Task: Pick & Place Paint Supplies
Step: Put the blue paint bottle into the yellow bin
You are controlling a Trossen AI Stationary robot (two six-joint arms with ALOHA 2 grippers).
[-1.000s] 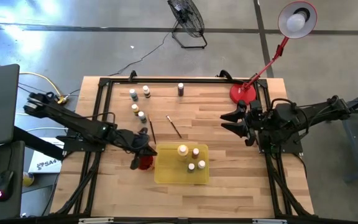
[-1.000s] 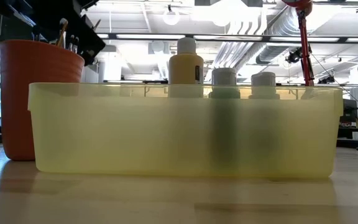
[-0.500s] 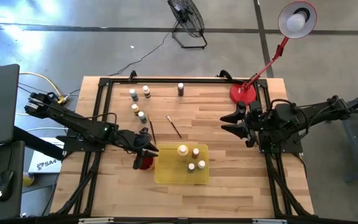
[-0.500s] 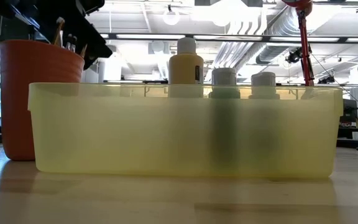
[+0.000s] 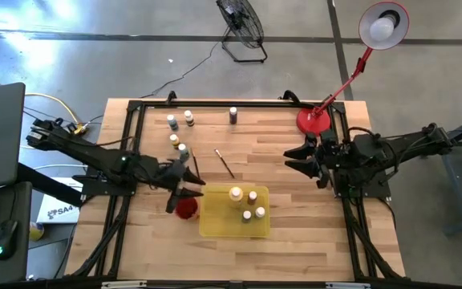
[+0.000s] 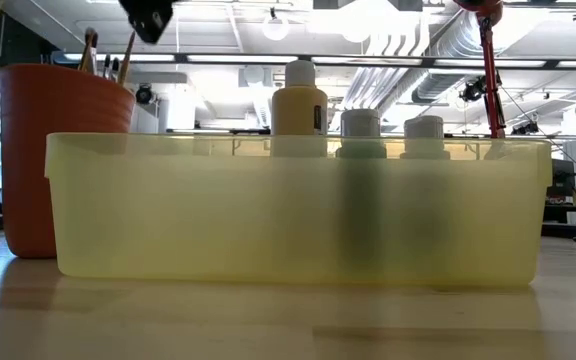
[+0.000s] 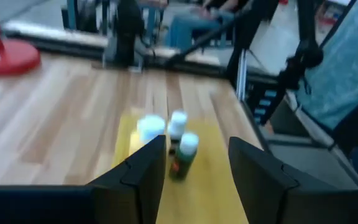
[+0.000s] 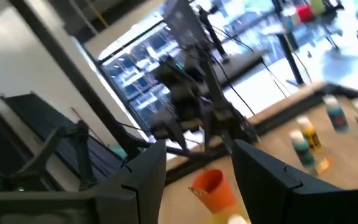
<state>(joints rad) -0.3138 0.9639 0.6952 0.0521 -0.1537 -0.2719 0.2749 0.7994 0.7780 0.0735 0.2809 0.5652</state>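
Translucent yellow tray [image 6: 168, 220], rounded pale-capped bottles [image 6: 299, 98]

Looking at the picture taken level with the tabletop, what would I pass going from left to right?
Red cup with brush handles sticking out, then, standing inside the yellow tray, the larger yellowish bottle, a pale-capped bottle, another pale-capped bottle, and the red lamp stem behind.
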